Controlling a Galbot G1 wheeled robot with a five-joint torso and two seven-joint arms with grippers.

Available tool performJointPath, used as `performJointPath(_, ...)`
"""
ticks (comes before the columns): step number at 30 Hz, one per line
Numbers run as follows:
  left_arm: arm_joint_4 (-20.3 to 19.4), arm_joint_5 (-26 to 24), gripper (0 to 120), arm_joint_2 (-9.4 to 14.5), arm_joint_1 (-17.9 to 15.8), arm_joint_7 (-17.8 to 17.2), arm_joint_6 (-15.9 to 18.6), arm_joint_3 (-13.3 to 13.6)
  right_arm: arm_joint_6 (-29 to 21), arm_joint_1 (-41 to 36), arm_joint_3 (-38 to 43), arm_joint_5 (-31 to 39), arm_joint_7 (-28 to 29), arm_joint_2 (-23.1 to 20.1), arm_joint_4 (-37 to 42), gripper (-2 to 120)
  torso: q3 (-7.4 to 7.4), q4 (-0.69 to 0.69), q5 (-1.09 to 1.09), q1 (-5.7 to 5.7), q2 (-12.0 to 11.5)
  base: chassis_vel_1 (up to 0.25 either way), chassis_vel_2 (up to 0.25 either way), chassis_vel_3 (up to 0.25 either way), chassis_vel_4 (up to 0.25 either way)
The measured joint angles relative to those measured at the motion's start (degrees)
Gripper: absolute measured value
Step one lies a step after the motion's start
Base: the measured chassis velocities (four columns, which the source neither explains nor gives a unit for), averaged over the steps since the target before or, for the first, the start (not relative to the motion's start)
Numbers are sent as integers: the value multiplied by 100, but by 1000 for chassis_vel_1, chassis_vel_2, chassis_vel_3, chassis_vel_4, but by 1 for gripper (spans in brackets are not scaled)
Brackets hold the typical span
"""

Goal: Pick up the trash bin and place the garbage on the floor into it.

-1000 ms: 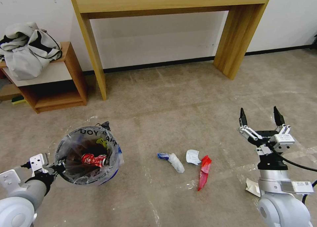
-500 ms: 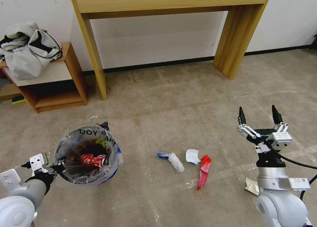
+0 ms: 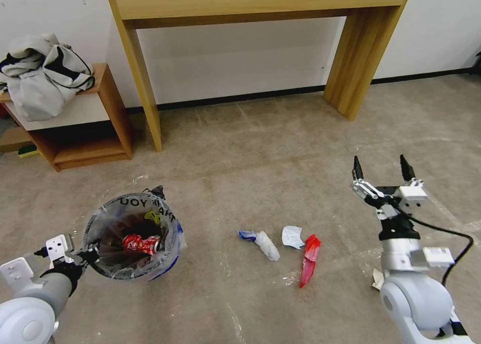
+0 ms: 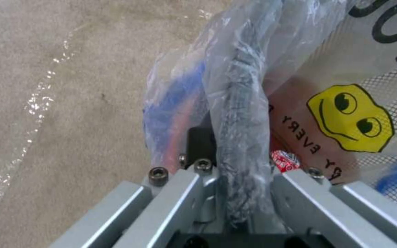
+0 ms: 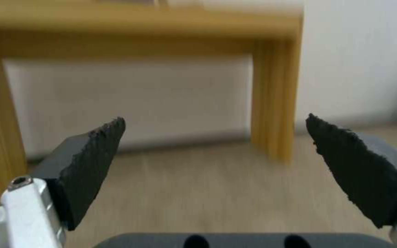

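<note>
bin in hand, litter waiting

the left gripper (image 3: pixel 91 249) pinches the bagged rim of the light trash bin (image 3: pixel 131 234). the right gripper (image 3: pixel 381 176) hovers wide open. the red wrapper (image 3: pixel 309 260) and tissue (image 3: pixel 292 237), soft and flimsy, probably want a mid-body pinch.

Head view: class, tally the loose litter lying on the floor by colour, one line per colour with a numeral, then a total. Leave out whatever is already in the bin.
Red: 1, the wrapper
White: 2, the tissue and the scrap by the right arm's base
Clear with a blue end: 1, the bottle
Total: 4
</note>
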Motion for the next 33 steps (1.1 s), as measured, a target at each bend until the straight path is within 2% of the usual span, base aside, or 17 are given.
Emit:
performJointPath(1,0,11,1,-5,0,-3,0,0,-926,103,-157,534,641,-198,66,100,0,0,0,0,0,0,0,0,0)
performJointPath(2,0,11,1,-5,0,-3,0,0,-926,103,-157,534,641,-198,66,100,0,0,0,0,0,0,0,0,0)
performJointPath(3,4,11,1,0,-7,-3,0,-2,-1686,181,-250,953,1112,-313,92,100,0,1,-1,0,0,0,0,0,0)
performJointPath(4,6,8,1,6,-4,-3,0,-22,-2177,242,-321,1269,1421,-374,72,100,0,-1,-1,0,0,0,0,0,0)
performJointPath(5,6,8,1,6,-4,-3,0,-22,-2177,242,-321,1269,1421,-374,72,100,0,-1,-1,0,0,0,0,0,0)
performJointPath(6,6,7,1,14,16,-4,0,-63,-2721,347,-439,1804,1853,-423,-21,100,0,-1,0,0,0,0,0,0,0)
performJointPath(7,6,7,1,14,16,-4,0,-63,-2721,347,-439,1804,1853,-423,-21,100,0,-1,0,0,0,0,0,0,0)
performJointPath(9,10,-1,1,16,49,-2,-3,-126,-3529,653,-738,3080,2818,-432,-344,100,0,0,0,0,0,0,0,0,0)
performJointPath(10,10,-1,1,16,49,-2,-3,-126,-3529,653,-738,3080,2818,-432,-344,100,0,0,0,0,0,0,0,0,0)
performJointPath(11,15,0,1,15,57,-2,-7,-145,-3774,790,-867,3419,3049,-422,-550,100,0,1,0,0,0,0,0,0,0)
performJointPath(13,17,0,1,12,65,-2,-9,-157,-3870,889,-984,3537,3158,-411,-742,100,0,0,0,0,0,0,0,0,0)
performJointPath(15,24,0,1,-5,76,2,-11,-163,-4022,1153,-1369,3627,3302,-347,-1347,100,0,0,1,0,0,0,0,0,0)
performJointPath(20,47,9,1,-38,78,2,-14,-162,-4078,1500,-1836,3642,3366,-135,-2059,100,0,1,0,0,0,0,0,0,0)
performJointPath(26,103,25,1,-49,83,2,-20,-165,-4091,1810,-2231,3598,3353,199,-2745,100,0,0,-1,0,0,0,0,0,0)
performJointPath(28,140,29,1,-58,108,1,-28,-199,-4068,2031,-2419,3490,3274,467,-3305,100,0,1,1,0,0,0,0,0,0)
performJointPath(33,175,51,1,-62,152,22,-57,-244,-3911,2241,-2547,3245,3054,691,-3952,100,0,0,-1,0,0,0,0,0,0)
